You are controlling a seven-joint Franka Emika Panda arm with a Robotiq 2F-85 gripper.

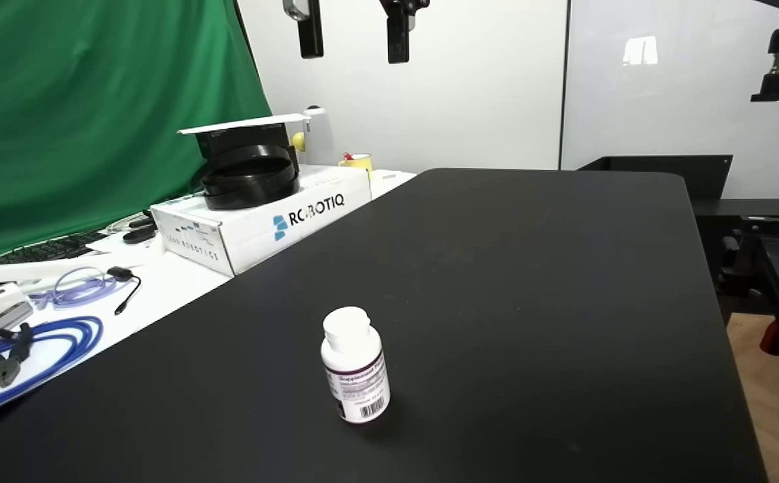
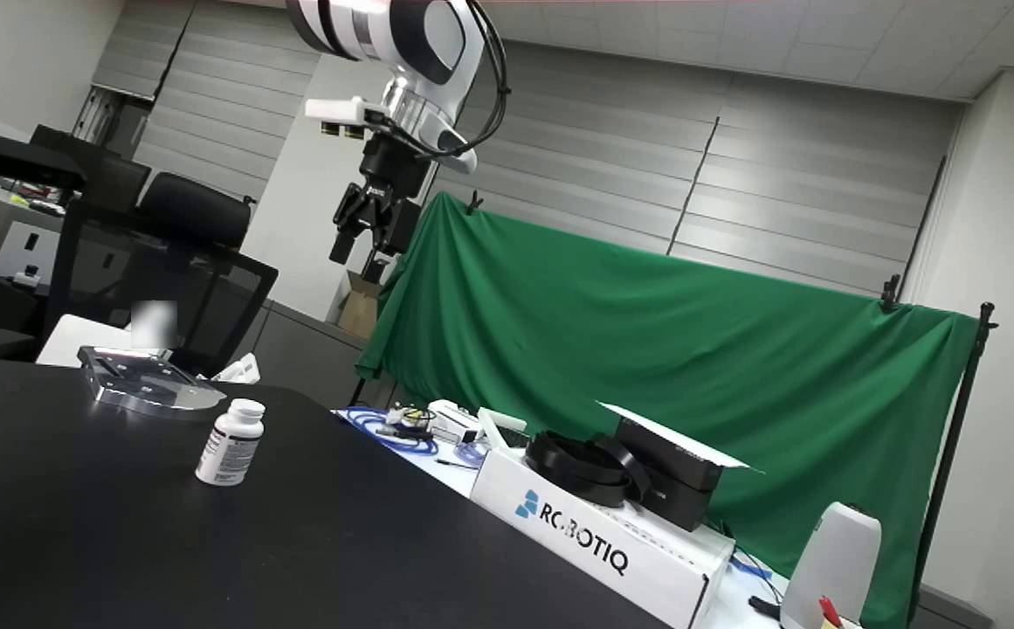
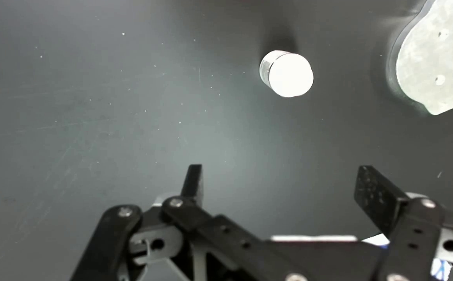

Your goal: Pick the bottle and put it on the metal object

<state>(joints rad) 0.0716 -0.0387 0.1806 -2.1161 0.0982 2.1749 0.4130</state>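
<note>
The small white pill bottle stands upright on the black table in an exterior view. It also shows in an exterior view and in the wrist view, seen from above. The flat metal object lies on the table near the bottle. In the wrist view it shows at the upper right, cut by the frame edge. My gripper is open, with nothing between its fingers. It hangs high above the table in both exterior views, well apart from the bottle.
A white Robotiq box with black rings on it stands on a white side table along the black table's edge. Blue cables lie there too. A green curtain hangs behind. A black chair stands beyond the metal object.
</note>
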